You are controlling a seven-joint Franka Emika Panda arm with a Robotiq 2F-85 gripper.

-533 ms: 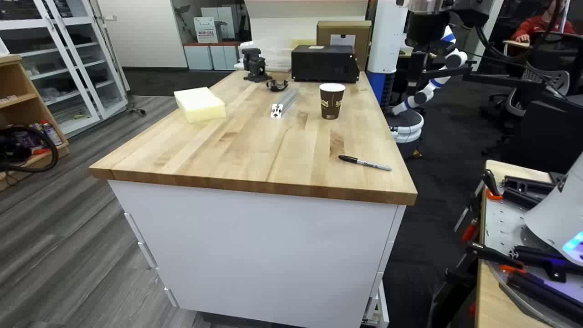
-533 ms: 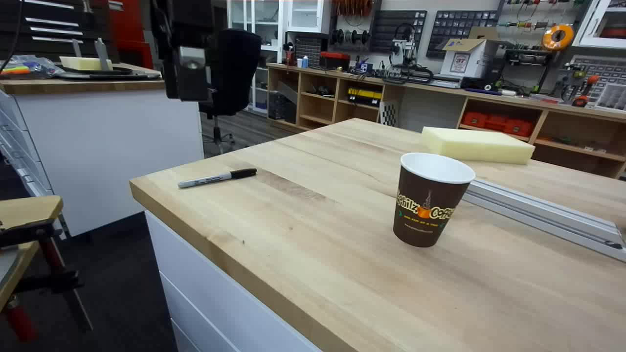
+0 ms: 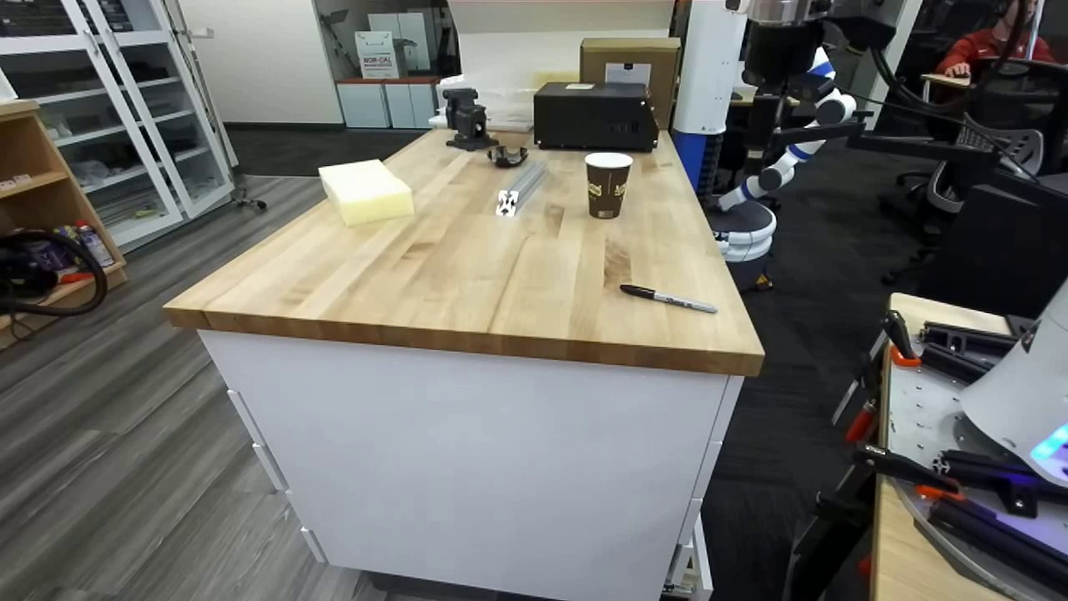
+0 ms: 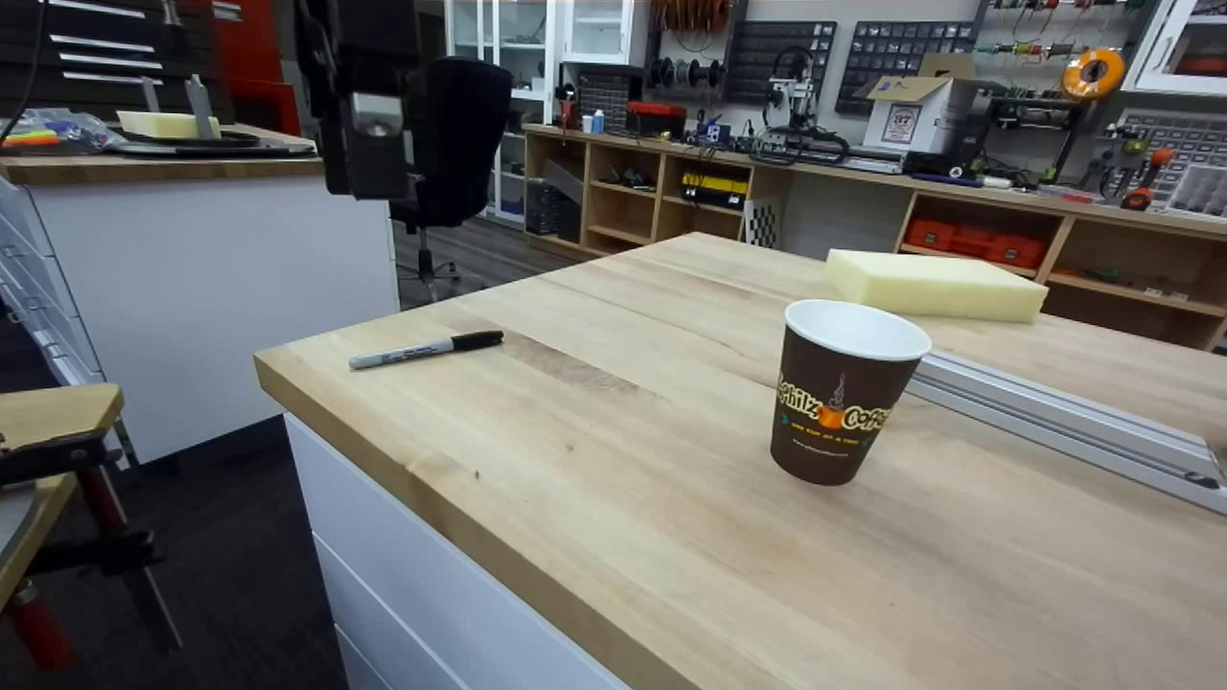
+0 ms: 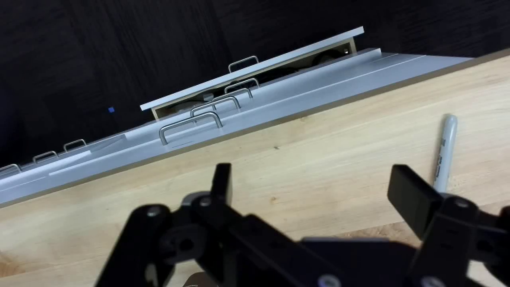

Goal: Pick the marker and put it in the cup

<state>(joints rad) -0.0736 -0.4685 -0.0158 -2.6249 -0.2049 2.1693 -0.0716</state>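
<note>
Fingers [image 5: 412, 201] spread wide apart above the worktop [image 5: 318, 171], one partly masking the black-capped marker [image 5: 445, 153] in the wrist view. The marker lies near a worktop corner; well apart from it, the brown paper coffee cup [image 4: 839, 426] stands upright. Farther out lie an aluminium extrusion [image 4: 1054, 417] and a pale yellow foam block [image 4: 944, 287].

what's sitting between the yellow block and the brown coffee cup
A silvery bar lies on the wooden tabletop between the yellow block and the brown cup; it shows in both exterior views.
</note>
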